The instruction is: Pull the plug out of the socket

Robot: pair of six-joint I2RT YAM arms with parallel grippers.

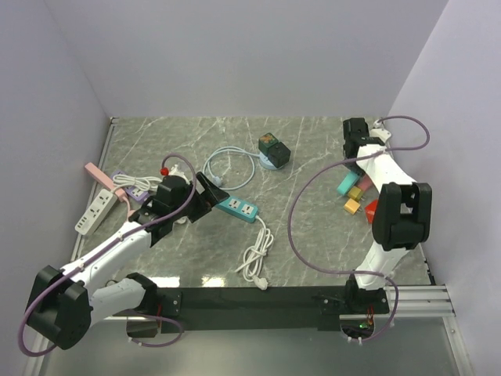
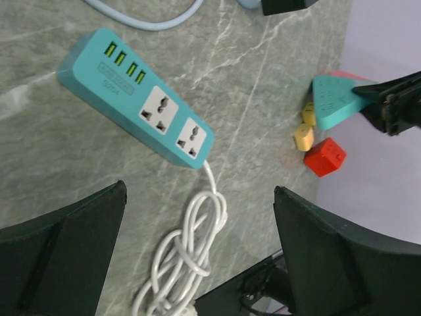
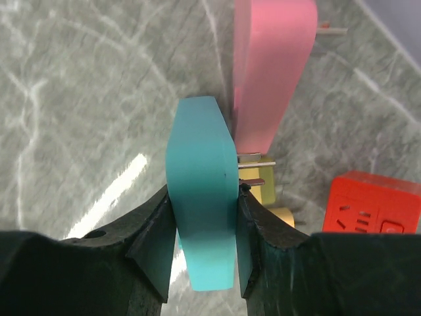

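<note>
We find the teal plug (image 3: 200,164) clear of the teal power strip (image 2: 131,95), whose two sockets are empty. The plug is at the right side of the tabletop (image 3: 79,99), just beside a pink adapter (image 3: 273,66). The right pincer (image 3: 202,197) is clenched on its two flat faces, with its long axis running out along the fingers. The strip lies well apart, ahead of the left pincer (image 2: 199,191), which gapes wide and touches nothing. We judge that carrying the plug over and pushing it into the strip is left to do, and that falls to the right arm.
</note>
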